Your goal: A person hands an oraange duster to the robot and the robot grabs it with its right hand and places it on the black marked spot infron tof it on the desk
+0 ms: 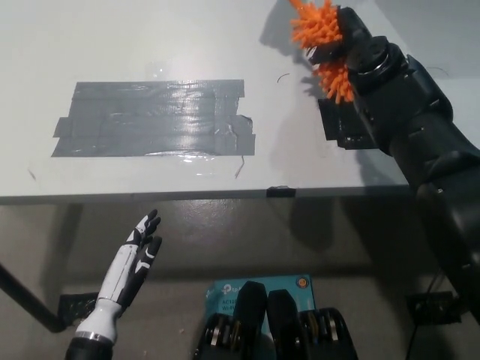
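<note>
Clutching the orange duster (322, 45) at one o'clock, the right hand (352, 49) is seen above the desk (135, 45); the left hand (135, 262) is held open at seven o'clock.
</note>
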### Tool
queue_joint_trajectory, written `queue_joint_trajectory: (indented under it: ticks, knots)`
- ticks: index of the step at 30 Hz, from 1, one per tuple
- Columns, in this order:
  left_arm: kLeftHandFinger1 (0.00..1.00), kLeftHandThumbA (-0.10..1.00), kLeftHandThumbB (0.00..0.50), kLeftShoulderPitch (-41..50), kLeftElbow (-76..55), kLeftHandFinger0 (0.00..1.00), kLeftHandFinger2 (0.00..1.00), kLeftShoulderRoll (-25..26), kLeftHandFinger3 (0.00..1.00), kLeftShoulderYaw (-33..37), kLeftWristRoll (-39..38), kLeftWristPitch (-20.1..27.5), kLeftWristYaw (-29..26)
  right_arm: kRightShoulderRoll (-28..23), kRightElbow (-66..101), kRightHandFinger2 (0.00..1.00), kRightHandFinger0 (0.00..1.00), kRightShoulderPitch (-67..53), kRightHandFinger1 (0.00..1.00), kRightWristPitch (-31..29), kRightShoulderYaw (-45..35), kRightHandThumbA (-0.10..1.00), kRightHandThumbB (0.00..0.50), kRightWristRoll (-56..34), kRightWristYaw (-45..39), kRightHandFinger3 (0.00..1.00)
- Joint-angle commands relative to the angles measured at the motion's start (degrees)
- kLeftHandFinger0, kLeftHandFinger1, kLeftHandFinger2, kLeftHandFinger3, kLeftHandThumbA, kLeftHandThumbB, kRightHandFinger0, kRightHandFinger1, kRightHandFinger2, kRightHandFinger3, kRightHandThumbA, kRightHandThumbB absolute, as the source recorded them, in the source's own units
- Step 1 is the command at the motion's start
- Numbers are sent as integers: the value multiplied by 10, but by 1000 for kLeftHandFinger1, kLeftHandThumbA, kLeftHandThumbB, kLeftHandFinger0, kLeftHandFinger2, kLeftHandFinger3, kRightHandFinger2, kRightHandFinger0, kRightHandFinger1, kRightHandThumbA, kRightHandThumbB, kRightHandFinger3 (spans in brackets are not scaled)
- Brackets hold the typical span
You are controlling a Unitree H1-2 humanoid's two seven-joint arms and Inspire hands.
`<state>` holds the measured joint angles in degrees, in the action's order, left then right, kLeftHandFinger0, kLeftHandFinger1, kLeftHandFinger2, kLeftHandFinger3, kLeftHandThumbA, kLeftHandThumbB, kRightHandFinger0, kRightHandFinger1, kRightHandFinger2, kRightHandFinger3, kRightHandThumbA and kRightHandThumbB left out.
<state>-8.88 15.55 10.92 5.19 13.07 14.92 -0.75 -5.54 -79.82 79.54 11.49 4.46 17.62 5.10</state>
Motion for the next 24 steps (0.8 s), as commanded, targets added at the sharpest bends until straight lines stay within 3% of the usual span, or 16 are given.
queue_joint_trajectory:
  ticks: [1,4,5,10,13,15,18,24]
  knots:
    - [1000,1000,219,-9,-21,1000,1000,0,1000,-3,-8,8,5,-17,10,977,198,21,632,-41,2,-100,207,-16,21,1000]
    - [1000,1000,211,-11,-17,1000,1000,0,1000,-3,-8,13,3,-20,11,912,141,18,571,-45,-5,-100,200,-24,21,1000]
    - [1000,1000,210,-12,-16,1000,1000,1,1000,-3,-8,15,3,-21,12,863,85,18,515,-45,-5,-100,177,-25,22,1000]
    - [1000,1000,207,-14,-12,1000,1000,1,1000,-4,-11,17,3,-39,28,954,151,26,613,-57,-1,-100,186,-27,15,989]
    - [1000,1000,195,-15,-10,1000,1000,1,1000,-4,-12,19,3,-50,40,905,102,33,595,-63,-1,-100,189,-30,11,893]
    - [1000,1000,187,-14,-11,1000,1000,2,1000,-5,-13,18,3,-61,57,899,85,36,602,-59,1,-100,183,-28,6,896]
    - [1000,1000,181,-14,-11,1000,1000,3,1000,-5,-15,18,5,-76,80,1000,204,29,711,-53,12,-100,190,-17,4,955]
    - [1000,1000,176,-9,-9,1000,1000,2,1000,-3,-12,18,2,-102,115,996,157,-5,682,-40,28,-100,196,-12,-16,940]
